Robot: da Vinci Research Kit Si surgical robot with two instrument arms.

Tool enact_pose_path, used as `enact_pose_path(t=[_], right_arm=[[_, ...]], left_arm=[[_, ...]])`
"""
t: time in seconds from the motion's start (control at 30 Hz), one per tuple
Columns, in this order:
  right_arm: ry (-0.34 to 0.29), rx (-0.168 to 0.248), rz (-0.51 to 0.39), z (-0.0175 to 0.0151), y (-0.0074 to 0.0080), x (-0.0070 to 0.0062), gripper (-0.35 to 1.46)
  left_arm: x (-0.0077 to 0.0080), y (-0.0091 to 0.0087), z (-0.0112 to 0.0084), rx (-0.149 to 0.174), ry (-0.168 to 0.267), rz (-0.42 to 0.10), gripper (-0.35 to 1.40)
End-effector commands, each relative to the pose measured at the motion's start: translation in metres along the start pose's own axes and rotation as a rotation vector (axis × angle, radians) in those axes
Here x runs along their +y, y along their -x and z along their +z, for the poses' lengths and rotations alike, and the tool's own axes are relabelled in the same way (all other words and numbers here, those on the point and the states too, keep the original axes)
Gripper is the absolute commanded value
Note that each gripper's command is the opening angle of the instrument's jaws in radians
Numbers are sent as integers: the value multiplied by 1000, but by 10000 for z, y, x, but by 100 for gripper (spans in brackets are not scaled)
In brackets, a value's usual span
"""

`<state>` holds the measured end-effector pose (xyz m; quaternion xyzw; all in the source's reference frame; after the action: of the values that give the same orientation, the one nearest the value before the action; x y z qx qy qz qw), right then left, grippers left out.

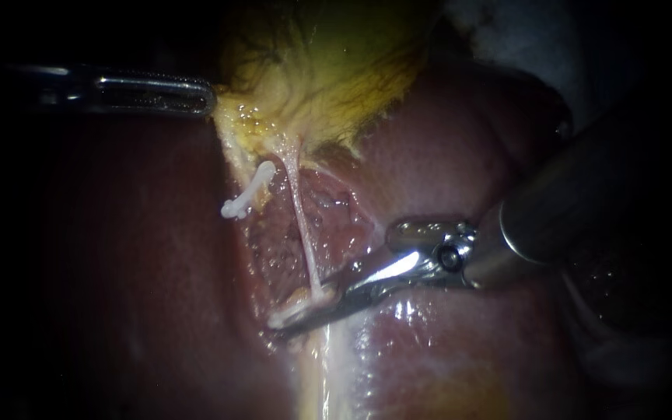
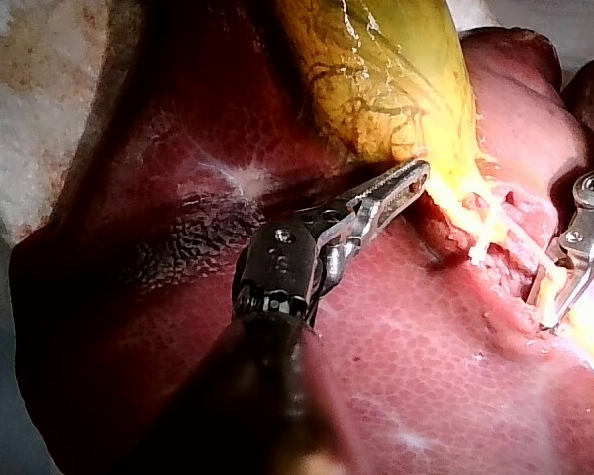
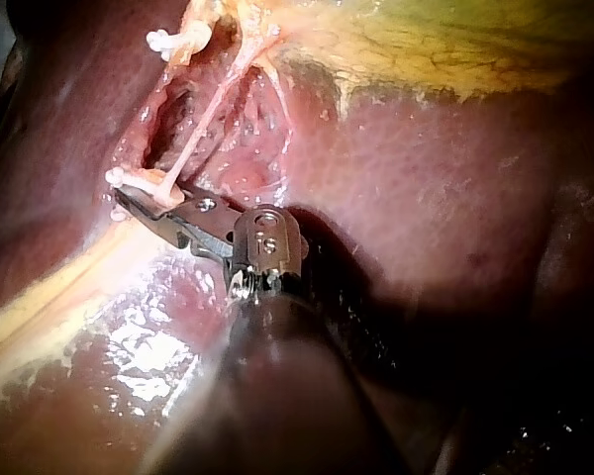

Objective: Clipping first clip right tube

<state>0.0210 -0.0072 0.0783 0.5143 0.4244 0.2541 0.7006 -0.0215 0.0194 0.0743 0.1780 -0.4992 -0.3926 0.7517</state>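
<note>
A thin pale right tube (image 1: 302, 225) runs from the yellow gallbladder (image 1: 328, 62) down across raw liver bed. My right instrument (image 1: 288, 320) comes in from the right. Its jaws hold a white clip (image 1: 295, 313) that sits around the tube's lower end, as the right wrist view also shows (image 3: 136, 180). Another white clip (image 1: 247, 190) hangs on the tissue strand left of that tube. My left instrument (image 1: 207, 98) lies at the upper left, jaws together on the gallbladder's lower edge (image 2: 445, 173) and holding it up.
Dark red liver (image 1: 460, 155) surrounds the dissected bed on all sides but the top. A pale yellowish band (image 1: 324, 365) runs down from under the right jaws. The right shaft (image 1: 569, 202) covers the tissue at the right.
</note>
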Motion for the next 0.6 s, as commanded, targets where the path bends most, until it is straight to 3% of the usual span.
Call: enact_pose_path(t=[0.03, 0.2, 0.27, 0.4, 0.6], right_arm=[[0, 0, 0, 0, 0, 0, -13], [0, 0, 0, 0, 0, 0, -10], [0, 0, 0, 0, 0, 0, 3], [20, 31, -3, 3, -3, 1, 50], [57, 71, -46, 3, -5, 7, 60]], left_arm=[[0, 0, 0, 0, 0, 0, -35], [0, 0, 0, 0, 0, 0, -35], [0, 0, 0, 0, 0, 0, -35], [0, 0, 0, 0, 0, 0, -35], [-1, 0, -1, 0, 0, -1, -35]])
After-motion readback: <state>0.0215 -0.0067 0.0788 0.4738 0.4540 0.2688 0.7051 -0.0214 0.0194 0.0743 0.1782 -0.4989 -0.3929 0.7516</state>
